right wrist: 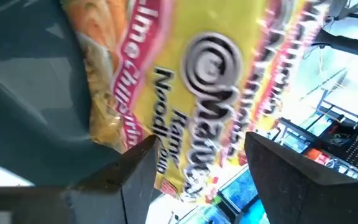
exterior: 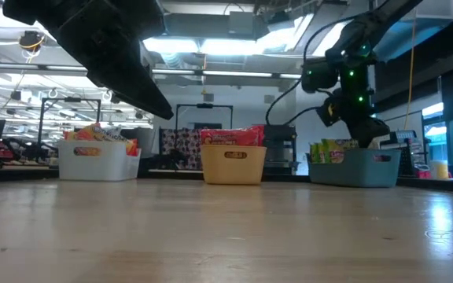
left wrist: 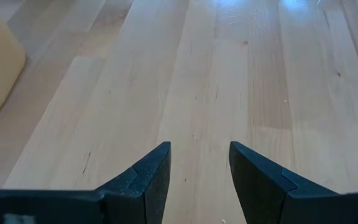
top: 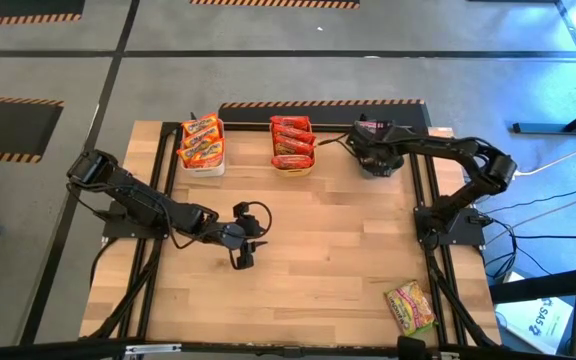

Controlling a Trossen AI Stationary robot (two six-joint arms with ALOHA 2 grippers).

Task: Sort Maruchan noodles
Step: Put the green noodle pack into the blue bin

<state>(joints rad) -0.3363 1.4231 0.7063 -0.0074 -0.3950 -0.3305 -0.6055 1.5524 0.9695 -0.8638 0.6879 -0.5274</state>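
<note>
Ramen packets fill three bins along the far edge of the wooden surface (top: 308, 250): orange-yellow ones in the white bin (top: 201, 160), red ones in the orange bin (top: 293, 166), and green-yellow ones in the grey-blue bin (exterior: 354, 167), over which the right tool (top: 372, 160) hangs with its fingers parted just beside a green-yellow packet (right wrist: 185, 81) and not clamped on it. One more green-yellow packet (top: 410, 306) lies alone on the surface well away from the orange bin, at the near right corner. Nearer the orange bin, over bare wood at mid-surface, the left tool (top: 242, 259) hovers with fingers apart, holding nothing.
</note>
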